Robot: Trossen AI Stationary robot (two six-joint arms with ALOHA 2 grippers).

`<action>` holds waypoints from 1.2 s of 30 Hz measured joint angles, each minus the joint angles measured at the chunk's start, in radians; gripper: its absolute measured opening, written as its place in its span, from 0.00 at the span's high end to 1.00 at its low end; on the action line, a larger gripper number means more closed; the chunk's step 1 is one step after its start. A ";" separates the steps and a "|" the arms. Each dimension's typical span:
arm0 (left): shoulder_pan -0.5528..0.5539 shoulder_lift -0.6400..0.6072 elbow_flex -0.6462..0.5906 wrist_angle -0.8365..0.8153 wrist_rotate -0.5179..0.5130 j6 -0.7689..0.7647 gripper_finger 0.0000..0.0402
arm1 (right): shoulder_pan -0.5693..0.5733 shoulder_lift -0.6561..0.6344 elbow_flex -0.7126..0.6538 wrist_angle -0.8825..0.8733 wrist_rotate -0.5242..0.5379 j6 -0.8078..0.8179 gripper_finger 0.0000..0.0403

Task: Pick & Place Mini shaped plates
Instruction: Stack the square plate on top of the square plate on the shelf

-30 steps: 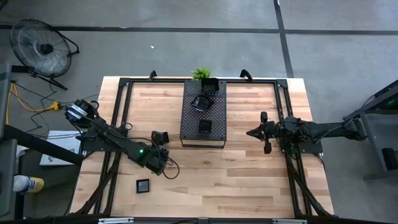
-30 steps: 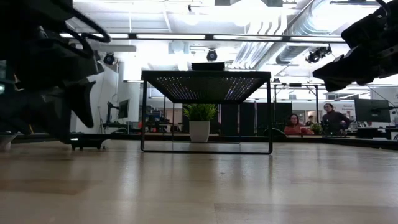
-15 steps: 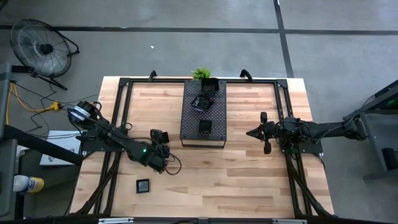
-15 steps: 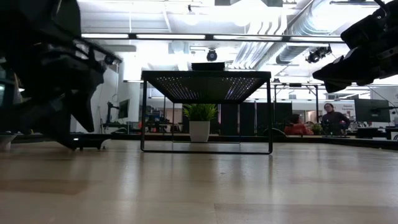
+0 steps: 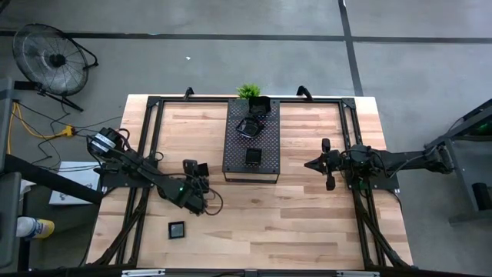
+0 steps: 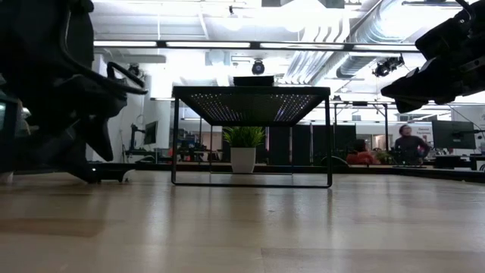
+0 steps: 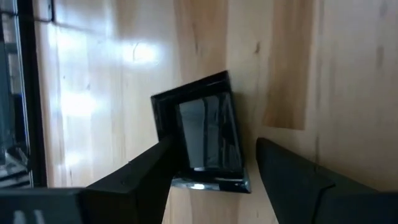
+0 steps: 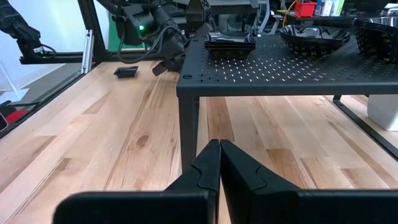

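Note:
A small glossy black square plate [image 7: 208,134] lies flat on the wooden table, left of the raised perforated tray [image 5: 237,158]. My left gripper [image 7: 216,144] [image 5: 197,169] slants down over it, open, one finger on each side of it. A second square plate [image 5: 177,228] lies nearer the front edge. More plates sit on the tray: a square one [image 5: 254,156], a wavy-rimmed one [image 5: 249,127] and one at the far end [image 5: 259,105]. My right gripper [image 8: 219,155] [image 5: 309,163] is shut, holds nothing and hangs level to the right of the tray. My left gripper straddles the square plate from above at a slant. One finger [image 7: 158,165] overlaps the plate's rim [image 7: 166,112] in the wrist view, and I cannot tell whether it touches. The other finger [image 7: 283,171] stands apart from the plate.
The tray stands on thin legs [image 6: 176,140] with open room beneath it. A small green plant [image 5: 248,91] in a white pot stands behind it. Black frame rails [image 5: 150,131] run along both sides of the table. People sit in the room beyond.
My left gripper has rolled about its own pointing line while it stays over the square plate, with its jaws as wide as before. The plate lies where it was.

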 joint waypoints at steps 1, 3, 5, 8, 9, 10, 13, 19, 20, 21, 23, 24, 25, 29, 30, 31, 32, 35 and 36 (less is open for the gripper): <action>0.000 0.000 -0.001 -0.007 -0.001 -0.011 0.44 | 0.000 0.000 0.000 0.000 0.000 0.000 0.99; 0.001 0.004 -0.002 -0.012 -0.003 -0.019 0.44 | 0.000 0.000 0.000 0.000 0.000 0.000 0.99; 0.000 0.005 -0.002 -0.013 0.001 -0.020 0.44 | 0.000 0.000 0.000 0.000 0.000 0.000 0.99; 0.000 0.005 -0.002 -0.012 0.012 -0.020 0.44 | 0.000 0.000 0.000 0.000 0.000 0.000 0.99; 0.000 0.005 -0.002 -0.012 0.012 -0.021 0.44 | 0.000 0.000 0.000 0.000 0.000 0.000 0.99; 0.000 0.005 -0.002 -0.012 0.015 -0.021 0.44 | 0.000 0.000 0.000 0.000 0.000 0.000 0.99; 0.000 0.004 -0.001 -0.012 0.023 -0.021 0.44 | 0.000 0.000 0.000 0.000 0.000 0.000 0.99; 0.000 0.004 -0.001 -0.008 0.031 -0.021 0.44 | 0.000 0.000 0.000 0.000 0.000 0.000 0.99; 0.000 0.004 -0.001 -0.008 0.033 -0.022 0.44 | 0.000 0.000 0.000 0.000 0.000 0.000 0.99; 0.000 0.004 -0.001 -0.008 0.034 -0.022 0.44 | 0.000 0.000 0.000 0.000 0.000 0.000 0.99; 0.000 0.003 -0.001 -0.008 0.041 -0.022 0.44 | 0.000 0.000 0.000 0.000 0.000 0.000 0.99; 0.000 0.003 -0.001 -0.008 0.042 -0.022 0.44 | 0.000 0.000 0.000 0.000 0.000 0.000 0.99; 0.000 0.003 -0.001 -0.008 0.043 -0.022 0.45 | 0.000 0.000 0.000 0.000 0.000 0.000 0.99; 0.000 0.003 0.000 -0.004 0.062 -0.022 0.52 | 0.000 0.000 0.000 0.000 0.000 0.000 0.99; 0.000 0.003 0.000 -0.004 0.066 -0.022 0.54 | 0.000 0.000 0.000 0.000 0.000 0.000 0.99; 0.000 0.003 0.000 -0.003 0.069 -0.022 0.57 | 0.000 0.000 0.000 0.000 0.000 0.000 0.99; 0.000 0.003 0.000 -0.002 0.071 -0.022 0.59 | 0.000 0.000 0.000 0.000 0.000 0.000 0.99; 0.000 0.003 0.000 0.001 0.082 -0.021 0.65 | 0.000 0.000 0.000 0.000 0.000 0.000 0.99; 0.000 0.003 0.000 0.001 0.087 -0.021 0.67 | 0.000 0.000 0.000 0.000 0.000 0.000 0.99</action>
